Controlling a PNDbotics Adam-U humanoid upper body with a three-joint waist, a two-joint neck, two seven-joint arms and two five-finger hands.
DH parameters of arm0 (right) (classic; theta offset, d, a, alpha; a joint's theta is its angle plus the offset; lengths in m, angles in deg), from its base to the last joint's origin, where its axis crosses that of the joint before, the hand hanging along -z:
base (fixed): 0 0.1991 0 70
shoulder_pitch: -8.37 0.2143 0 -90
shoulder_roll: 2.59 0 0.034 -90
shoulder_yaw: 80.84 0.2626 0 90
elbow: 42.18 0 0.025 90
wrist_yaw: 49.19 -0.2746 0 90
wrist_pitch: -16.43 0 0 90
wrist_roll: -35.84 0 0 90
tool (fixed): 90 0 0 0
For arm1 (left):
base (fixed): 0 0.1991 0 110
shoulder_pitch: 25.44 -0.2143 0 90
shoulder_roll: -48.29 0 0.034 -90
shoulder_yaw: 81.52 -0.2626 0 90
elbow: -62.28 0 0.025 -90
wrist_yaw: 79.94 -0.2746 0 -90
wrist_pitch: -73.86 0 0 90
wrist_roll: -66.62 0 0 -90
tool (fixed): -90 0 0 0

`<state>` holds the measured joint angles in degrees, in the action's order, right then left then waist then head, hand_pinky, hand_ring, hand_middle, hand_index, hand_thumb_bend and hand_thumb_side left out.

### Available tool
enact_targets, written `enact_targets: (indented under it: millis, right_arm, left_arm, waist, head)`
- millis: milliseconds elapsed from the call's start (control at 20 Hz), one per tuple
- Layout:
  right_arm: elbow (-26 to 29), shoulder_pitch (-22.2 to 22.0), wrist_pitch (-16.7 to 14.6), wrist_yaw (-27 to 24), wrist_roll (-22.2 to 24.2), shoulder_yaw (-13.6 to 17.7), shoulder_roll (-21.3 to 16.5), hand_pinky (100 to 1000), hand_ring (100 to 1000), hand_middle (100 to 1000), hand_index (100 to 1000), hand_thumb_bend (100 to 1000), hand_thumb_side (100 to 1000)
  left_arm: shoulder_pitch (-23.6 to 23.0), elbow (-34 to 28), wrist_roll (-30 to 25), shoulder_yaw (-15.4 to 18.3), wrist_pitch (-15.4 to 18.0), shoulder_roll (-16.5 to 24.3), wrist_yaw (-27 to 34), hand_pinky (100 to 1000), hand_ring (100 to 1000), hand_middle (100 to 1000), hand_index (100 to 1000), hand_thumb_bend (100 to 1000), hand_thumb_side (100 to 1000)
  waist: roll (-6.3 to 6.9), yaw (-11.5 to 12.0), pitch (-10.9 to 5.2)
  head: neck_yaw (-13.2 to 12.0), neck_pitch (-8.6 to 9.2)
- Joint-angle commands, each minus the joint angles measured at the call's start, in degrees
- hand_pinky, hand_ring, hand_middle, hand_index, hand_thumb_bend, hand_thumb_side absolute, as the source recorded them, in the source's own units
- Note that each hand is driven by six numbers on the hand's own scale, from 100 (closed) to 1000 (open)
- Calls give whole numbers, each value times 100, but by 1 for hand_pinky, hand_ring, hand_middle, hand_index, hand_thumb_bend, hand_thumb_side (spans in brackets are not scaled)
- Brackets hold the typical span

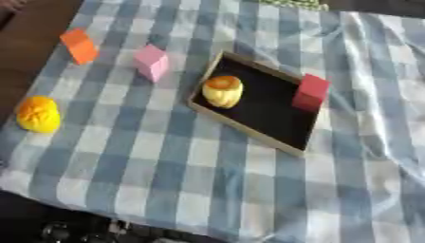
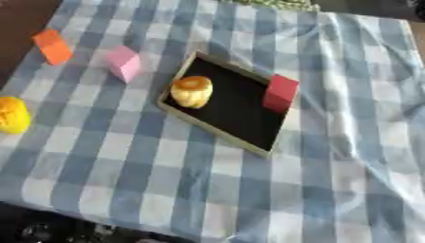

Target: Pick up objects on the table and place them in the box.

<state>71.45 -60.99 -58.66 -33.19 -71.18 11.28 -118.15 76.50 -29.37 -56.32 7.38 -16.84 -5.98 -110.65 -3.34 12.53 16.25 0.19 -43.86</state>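
Note:
A shallow box [image 1: 282,124] with a black floor and pale rim lies on the checked cloth. Inside it, at its left end, sits a yellow cake-like piece with an orange top [image 1: 222,90]. A red block [image 1: 310,92] stands at the box's right rim. Left of the box stands a pink block [image 1: 152,62], and farther left an orange block [image 1: 79,45]. A yellow round thing [image 1: 38,114] lies near the cloth's left edge. Neither hand shows in either view.
The blue and white checked cloth [image 1: 166,171] covers the table, wrinkled along the right side [image 1: 382,95]. Dark wood [image 1: 25,52] shows at the left past the cloth's edge. Dark shapes lie below the cloth's near edge [image 1: 75,230].

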Motion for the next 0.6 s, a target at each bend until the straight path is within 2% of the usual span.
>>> enact_targets:
  millis: [50,250,300,500,600]
  right_arm:
    - [96,52,3,-44,-18,39,-83,801,765,581,725,256,323]
    - [96,47,18,-67,-16,27,-71,801,764,581,724,256,323]
    - [96,50,19,-73,-17,24,-64,801,764,580,723,256,323]
    - [96,56,10,-96,-13,8,-37,800,763,578,722,254,326]
    - [96,48,15,-109,-7,-2,-25,801,762,577,721,253,327]
  left_arm:
    - [150,65,131,-17,13,80,-57,939,888,811,922,602,260]
    - [239,121,182,-73,7,27,12,915,867,794,899,546,230]
    - [258,140,174,-81,-10,23,-7,906,858,791,895,528,189]
    - [324,247,167,-128,-44,7,-221,892,848,787,892,541,138]
    - [361,303,218,-153,-35,-32,-296,888,845,784,891,537,145]
  waist:
    - [94,-13,-22]
    - [90,-29,-13]
    - [93,-31,-9]
    - [103,-39,0]
    - [106,-45,3]
  head:
    - [-12,-26]
    - [-11,-26]
    - [-12,-26]
    - [-26,-26]
    - [-31,-26]
